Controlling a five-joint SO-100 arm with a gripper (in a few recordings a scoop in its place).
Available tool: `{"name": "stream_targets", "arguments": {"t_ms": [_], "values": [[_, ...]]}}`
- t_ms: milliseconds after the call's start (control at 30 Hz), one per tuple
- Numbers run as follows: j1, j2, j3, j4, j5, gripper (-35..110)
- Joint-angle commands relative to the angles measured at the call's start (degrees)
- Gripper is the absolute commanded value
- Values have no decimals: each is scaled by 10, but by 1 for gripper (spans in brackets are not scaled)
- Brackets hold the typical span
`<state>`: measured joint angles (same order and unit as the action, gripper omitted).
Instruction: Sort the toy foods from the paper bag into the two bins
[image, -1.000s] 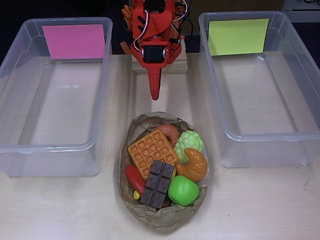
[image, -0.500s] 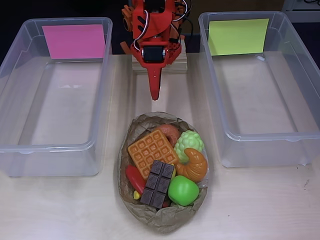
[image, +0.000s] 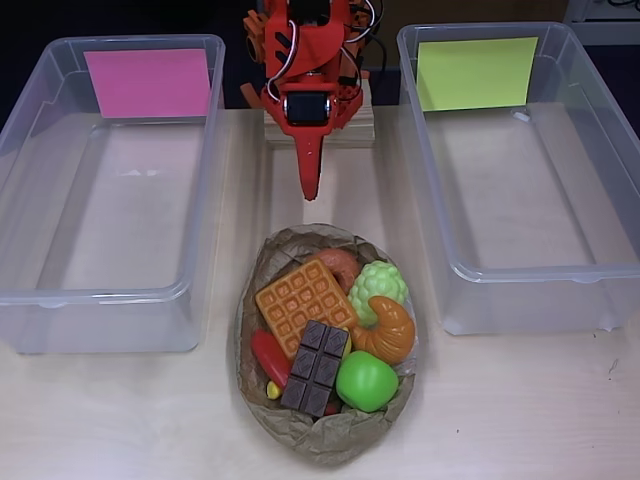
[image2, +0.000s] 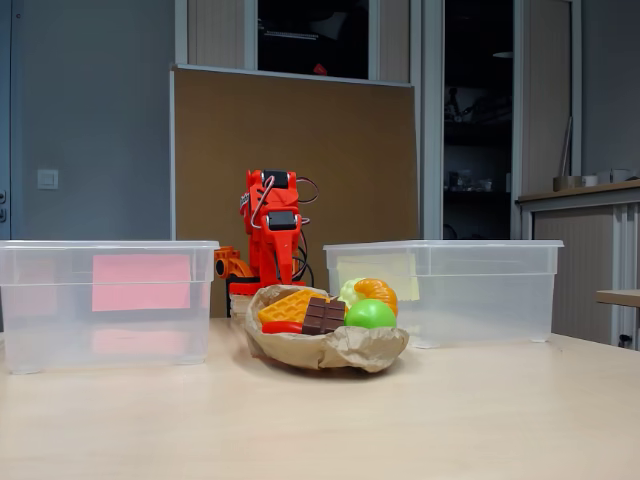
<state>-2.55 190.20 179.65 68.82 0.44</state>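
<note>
The crumpled paper bag (image: 330, 437) (image2: 340, 350) lies open on the table between the two bins. In it sit the toy foods: an orange waffle (image: 305, 302), a brown donut (image: 340, 262), pale-green grapes (image: 378, 284), an orange croissant (image: 388, 332), a chocolate bar (image: 316, 367), a green apple (image: 366, 381) (image2: 371, 314), a red chili (image: 268, 358) and a bit of yellow banana (image: 273, 390). My red gripper (image: 310, 188) is shut and holds nothing, pointing at the bag from just behind it. Both clear bins, pink-labelled (image: 100, 296) and yellow-green-labelled (image: 540, 272), hold no toys.
The arm's base (image: 318, 128) stands on a wooden block at the table's back edge between the bins. In the fixed view a brown board (image2: 300, 150) rises behind the table. Bare tabletop (image: 520, 410) lies in front of the bins.
</note>
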Motion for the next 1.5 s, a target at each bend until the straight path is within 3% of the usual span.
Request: {"name": "stream_targets", "arguments": {"t_ms": [0, 1333, 1467], "values": [[-13, 3, 4, 8, -6, 0], [-11, 2, 4, 7, -6, 0], [-10, 4, 4, 9, -18, 5]]}}
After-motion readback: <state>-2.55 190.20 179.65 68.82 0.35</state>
